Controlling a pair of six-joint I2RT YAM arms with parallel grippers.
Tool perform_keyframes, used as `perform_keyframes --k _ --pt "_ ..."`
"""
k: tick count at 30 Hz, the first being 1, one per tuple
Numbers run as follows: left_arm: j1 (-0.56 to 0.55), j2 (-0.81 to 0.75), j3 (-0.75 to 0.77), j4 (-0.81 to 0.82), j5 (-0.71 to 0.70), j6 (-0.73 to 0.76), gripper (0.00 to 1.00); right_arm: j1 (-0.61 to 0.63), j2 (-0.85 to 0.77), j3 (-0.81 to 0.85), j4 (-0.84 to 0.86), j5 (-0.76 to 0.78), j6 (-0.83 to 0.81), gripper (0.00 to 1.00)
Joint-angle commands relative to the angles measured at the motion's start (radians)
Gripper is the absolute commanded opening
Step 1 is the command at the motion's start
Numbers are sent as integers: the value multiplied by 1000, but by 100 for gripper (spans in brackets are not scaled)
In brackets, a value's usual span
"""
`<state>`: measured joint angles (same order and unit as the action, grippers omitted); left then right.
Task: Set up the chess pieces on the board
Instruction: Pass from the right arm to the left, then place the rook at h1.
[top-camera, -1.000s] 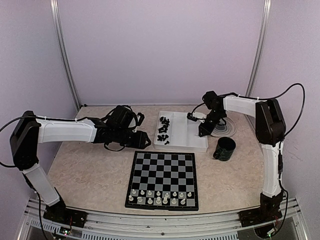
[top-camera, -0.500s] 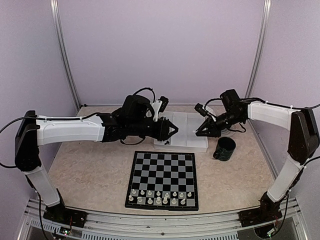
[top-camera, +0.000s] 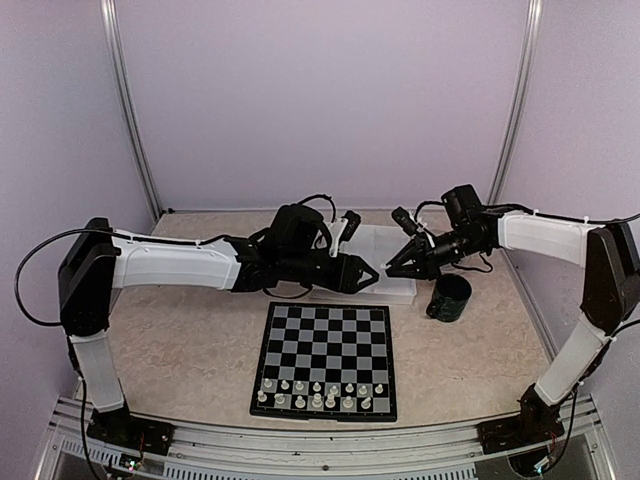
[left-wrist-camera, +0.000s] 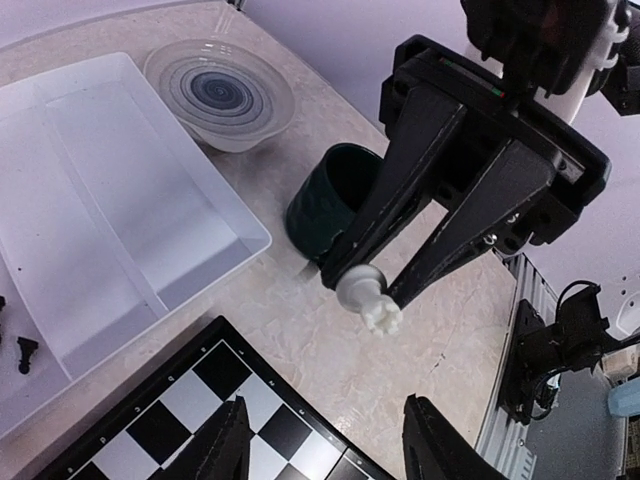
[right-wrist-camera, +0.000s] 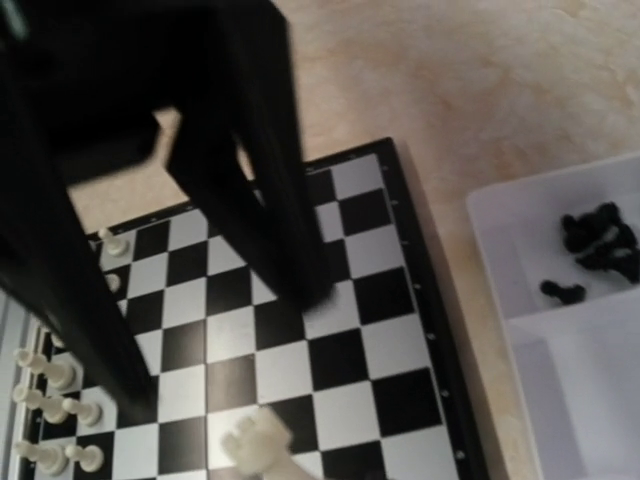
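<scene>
The board (top-camera: 325, 345) lies at the table's near middle, with two rows of white chess pieces (top-camera: 320, 395) along its near edge. Above its far right corner my right gripper (top-camera: 392, 268) is shut on a white crowned piece (left-wrist-camera: 370, 303), which also shows as a white piece (right-wrist-camera: 258, 445) low in the right wrist view. My left gripper (top-camera: 368, 273) faces it, open, a short gap away, its fingers (left-wrist-camera: 228, 448) apart below the piece. A few black pieces (right-wrist-camera: 600, 238) lie in the white tray (left-wrist-camera: 110, 200); the left arm hides them from above.
A dark green cup (top-camera: 450, 297) stands right of the tray, with a ribbed glass dish (left-wrist-camera: 220, 90) behind it. Both arms stretch over the tray (top-camera: 385, 245) toward the middle. Bare beige tabletop (top-camera: 170, 340) lies left of the board.
The left arm has swung right and forward until its open gripper meets the right one. The right gripper has risen from the tray with the white piece and turned to face left.
</scene>
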<state>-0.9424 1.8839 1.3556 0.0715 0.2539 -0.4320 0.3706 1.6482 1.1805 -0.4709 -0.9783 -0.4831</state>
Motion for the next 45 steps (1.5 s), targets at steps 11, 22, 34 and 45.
perform_keyframes --k 11,22,34,45 --pt "-5 55 63 77 82 -37 44 73 -18 -6 -31 -22 -76 7" --pt "-2 46 53 52 100 -31 11 81 -28 -5 -68 -8 -121 19" --pt "-130 -38 175 -541 -76 320 7 -50 -30 -28 -103 144 -153 39" --pt "-428 200 405 -893 -279 540 4 -49 84 1 -113 241 -136 41"
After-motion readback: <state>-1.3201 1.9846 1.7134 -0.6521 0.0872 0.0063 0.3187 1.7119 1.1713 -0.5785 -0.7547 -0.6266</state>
